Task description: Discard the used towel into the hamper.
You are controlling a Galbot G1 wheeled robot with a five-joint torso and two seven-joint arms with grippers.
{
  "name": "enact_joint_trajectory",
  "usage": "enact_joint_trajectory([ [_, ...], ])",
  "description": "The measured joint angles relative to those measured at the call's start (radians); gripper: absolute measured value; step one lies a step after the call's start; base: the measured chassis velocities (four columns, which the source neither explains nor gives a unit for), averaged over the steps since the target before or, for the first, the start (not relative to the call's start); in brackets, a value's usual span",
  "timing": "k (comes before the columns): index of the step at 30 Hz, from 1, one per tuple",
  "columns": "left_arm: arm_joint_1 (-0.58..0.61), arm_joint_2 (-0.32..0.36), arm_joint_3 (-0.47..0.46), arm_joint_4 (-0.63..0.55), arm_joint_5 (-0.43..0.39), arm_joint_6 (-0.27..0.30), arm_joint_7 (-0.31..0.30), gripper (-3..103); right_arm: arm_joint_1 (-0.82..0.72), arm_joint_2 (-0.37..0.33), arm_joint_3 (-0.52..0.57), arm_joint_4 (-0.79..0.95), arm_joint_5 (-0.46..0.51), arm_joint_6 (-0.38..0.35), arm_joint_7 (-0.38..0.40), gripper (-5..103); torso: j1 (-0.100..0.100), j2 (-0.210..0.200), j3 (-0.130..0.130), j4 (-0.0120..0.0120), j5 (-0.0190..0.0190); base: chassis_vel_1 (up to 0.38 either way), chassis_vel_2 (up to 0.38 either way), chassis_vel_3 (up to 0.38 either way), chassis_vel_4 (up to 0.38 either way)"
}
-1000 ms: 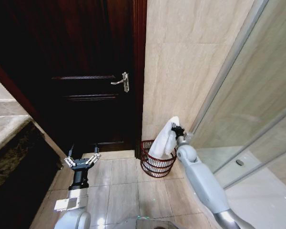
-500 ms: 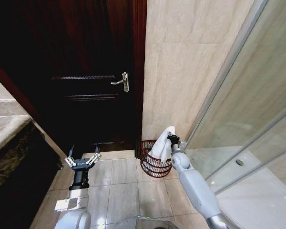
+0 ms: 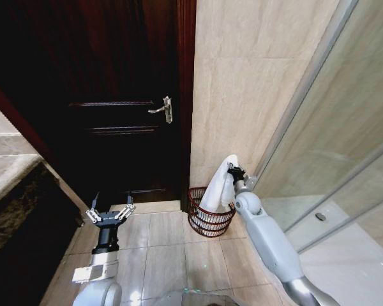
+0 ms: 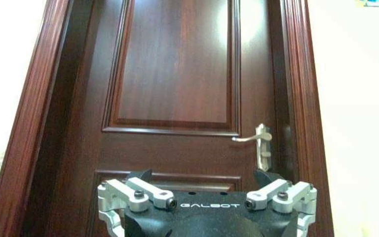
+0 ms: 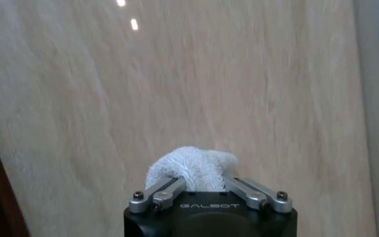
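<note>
right tool (image 3: 233, 171) grips towel (image 3: 218, 187) hanging above hamper (image 3: 209, 215)

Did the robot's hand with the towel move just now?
Yes. The right gripper, shut on the towel, has risen and shifted right, away from the hamper rim.

We see the hamper (image 3: 209, 217) wedged in a corner: tiled wall (image 3: 255, 95) behind it, dark door (image 3: 115, 115) to its left, glass shower panel (image 3: 345, 159) to its right. Its mouth is partly filled by the hanging towel (image 3: 218, 188); open floor tiles (image 3: 166, 255) lie in front.
</note>
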Motion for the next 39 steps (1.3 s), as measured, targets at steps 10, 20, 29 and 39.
enact_joint_trajectory([
  [10, 0.001, 0.000, -0.003, -0.006, -0.004, 0.003, -0.002, 100, 0.097, -0.072, -0.011, 0.074, 0.364, -0.508, 0.155, 5, 0.000, 0.000, 0.000, -0.0002, -0.0003, 0.000, 0.000, 0.000, 0.000],
  [20, 0.009, 0.000, -0.022, -0.011, -0.017, -0.009, -0.002, 100, 0.172, -0.101, -0.041, -0.048, 0.457, -0.591, 0.173, 5, 0.000, 0.001, 0.000, -0.0004, -0.0001, 0.000, 0.000, 0.000, 0.000],
  [29, -0.004, 0.000, -0.023, 0.022, -0.020, -0.012, -0.002, 100, 0.252, -0.053, -0.072, -0.200, 0.354, -0.448, 0.112, 5, 0.000, 0.001, 0.000, 0.0000, -0.0005, 0.000, 0.000, 0.000, 0.000],
  [39, -0.022, 0.000, -0.021, 0.053, -0.021, -0.011, -0.002, 100, 0.226, -0.010, -0.062, -0.294, 0.230, -0.367, -0.002, 5, 0.000, 0.001, 0.000, -0.0003, -0.0001, 0.000, 0.000, 0.000, 0.000],
])
